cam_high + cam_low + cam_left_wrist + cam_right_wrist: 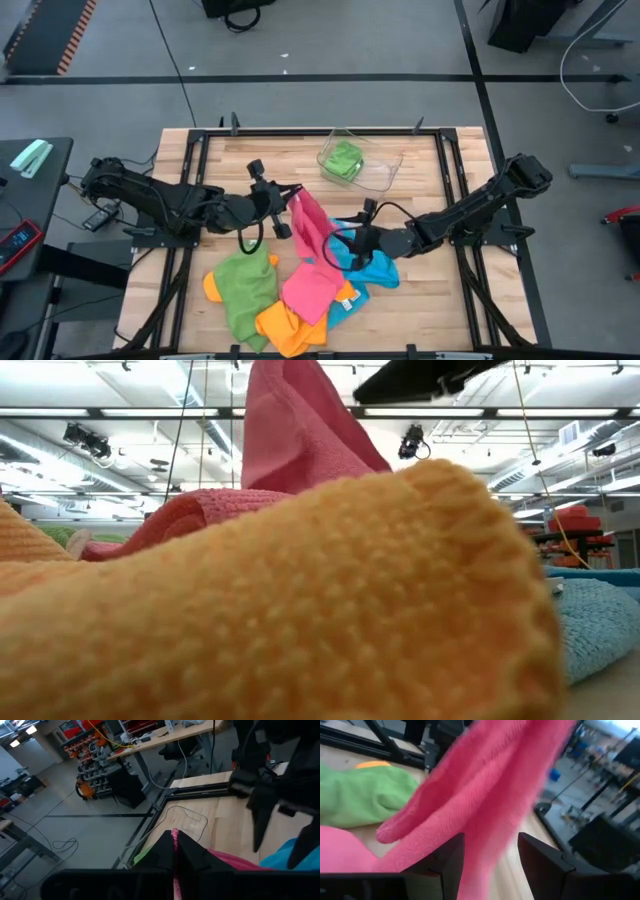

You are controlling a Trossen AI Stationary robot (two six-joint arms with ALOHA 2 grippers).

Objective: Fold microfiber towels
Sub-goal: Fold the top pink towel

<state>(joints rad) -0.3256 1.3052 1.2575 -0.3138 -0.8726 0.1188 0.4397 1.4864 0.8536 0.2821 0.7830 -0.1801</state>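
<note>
Pink towel [312, 250] | draped, lifted at corner | left hand [290, 205] pinching

I find no legible text, labels, brand marks, numbers or signs in any view, on the worktop [430, 290] or in the room behind.

Left gripper [291, 200] clamped shut, raised mid-table. Right gripper [335, 243] nearby, fingers parted, apparently gripping nothing.

Pink towel [312, 240] lifted by one corner above heaped green [245, 285], orange [285, 328], blue towels [375, 268].
</note>
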